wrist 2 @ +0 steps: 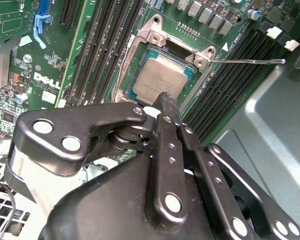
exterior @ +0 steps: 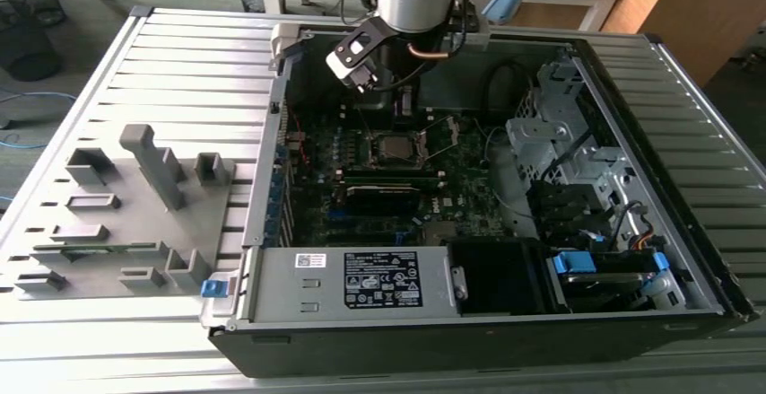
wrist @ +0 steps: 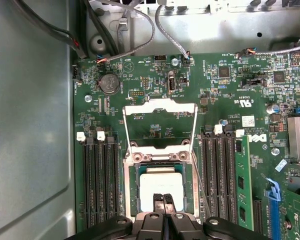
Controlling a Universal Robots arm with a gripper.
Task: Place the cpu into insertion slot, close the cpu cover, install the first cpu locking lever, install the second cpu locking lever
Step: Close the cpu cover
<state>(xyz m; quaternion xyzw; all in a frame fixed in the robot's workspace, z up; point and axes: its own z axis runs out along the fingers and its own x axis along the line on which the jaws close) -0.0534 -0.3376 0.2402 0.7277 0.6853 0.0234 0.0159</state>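
Observation:
The cpu (wrist: 160,186), a flat square chip with a dull silver top, lies level in its socket on the green motherboard (wrist: 155,75). It also shows in the second wrist view as the cpu (wrist 2: 162,77) and in the exterior view as the cpu (exterior: 389,147). The cpu cover (wrist: 160,105), a thin silvery frame, is swung up and open beyond the socket. A thin wire locking lever (wrist 2: 250,61) sticks out sideways, unlatched. My gripper (wrist: 164,199) hovers over the chip's near edge, fingers shut together with nothing between them, its tip (wrist 2: 165,96) at the chip's rim.
Black memory slots (wrist: 97,175) flank the socket, with one green memory stick (wrist: 242,175) seated. Cables (wrist: 140,35) hang along the case wall. The power supply (exterior: 353,277) and drive cage (exterior: 551,134) crowd the case. A grey parts fixture (exterior: 132,205) stands on the exterior view's left.

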